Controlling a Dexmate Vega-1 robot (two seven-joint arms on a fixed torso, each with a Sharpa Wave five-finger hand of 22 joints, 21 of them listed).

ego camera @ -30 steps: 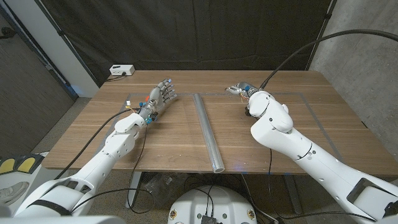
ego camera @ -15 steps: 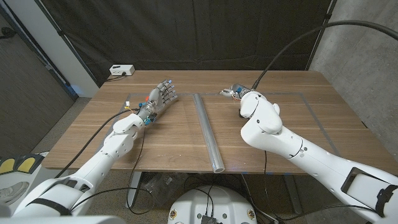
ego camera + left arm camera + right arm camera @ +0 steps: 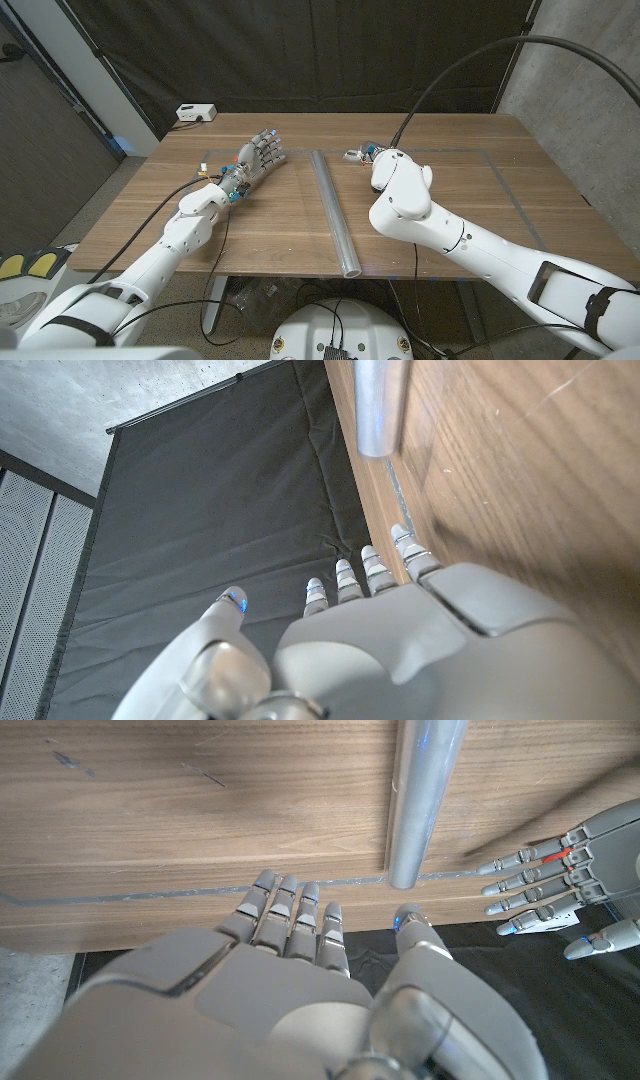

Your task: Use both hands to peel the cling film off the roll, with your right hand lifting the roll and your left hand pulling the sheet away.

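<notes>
Here the left hand's fingers point(image 3: 268, 147) are spread and hold nothing; the left hand point(image 3: 258, 155) stands near the roll's far end, apart from it. The right hand point(image 3: 290, 980) has its fingers point(image 3: 285, 915) side by side, extended, empty, just beside the same end. The cling film roll point(image 3: 333, 207) lies lengthwise on the wooden tabletop point(image 3: 270, 225), between both arms, untouched.
</notes>
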